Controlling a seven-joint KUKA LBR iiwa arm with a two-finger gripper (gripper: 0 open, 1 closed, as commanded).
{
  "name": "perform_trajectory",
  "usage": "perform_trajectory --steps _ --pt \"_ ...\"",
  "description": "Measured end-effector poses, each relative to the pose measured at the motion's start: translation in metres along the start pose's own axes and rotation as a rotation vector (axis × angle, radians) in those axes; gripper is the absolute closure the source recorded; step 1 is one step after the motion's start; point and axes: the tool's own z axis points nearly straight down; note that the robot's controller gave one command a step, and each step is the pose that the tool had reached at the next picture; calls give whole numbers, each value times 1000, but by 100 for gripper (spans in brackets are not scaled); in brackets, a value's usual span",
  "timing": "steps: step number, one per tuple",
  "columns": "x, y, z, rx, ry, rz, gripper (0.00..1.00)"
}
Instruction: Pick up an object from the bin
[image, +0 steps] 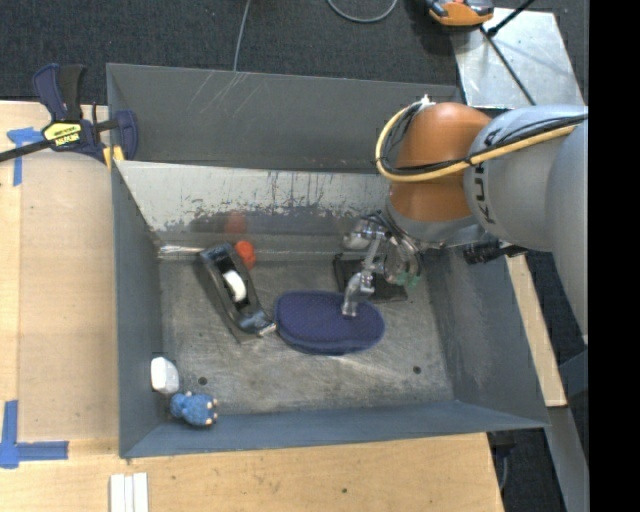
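Arm with its orange wrist cover (440, 160) sits highest, upper right of frame, reaching down into the grey bin (135, 300). Gripper (354, 296) is low, right of centre of the bin floor, its tip at the upper right edge of a dark blue oval pad (320, 325). Looks like it touches the pad or sits just over it, can't tell which. Can't tell whether the gripper is apart or together from this angle, and nothing is visibly clamped in it. The pad is flat, soft-looking, navy, a long oval with its long side running left-right. It lies on the floor at about the middle of the bin, slightly toward the bottom of the frame. Left of it, just beside its left end, is a black oblong holder with a white roll in it (230, 288), angled from upper left to lower right. A small orange-red piece (243, 252) lies near the holder's upper end, by the back wall. Bottom left corner of the bin: a small white object (164, 375) and a small blue lumpy toy (193, 407), near each other, well apart from the gripper.
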Motion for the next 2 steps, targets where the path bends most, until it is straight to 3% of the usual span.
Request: perform_trajectory --steps 1,2 --pt "-2 -1 3 0 -12 1 100" --pt "34 4 5 -5 -48 89 100"
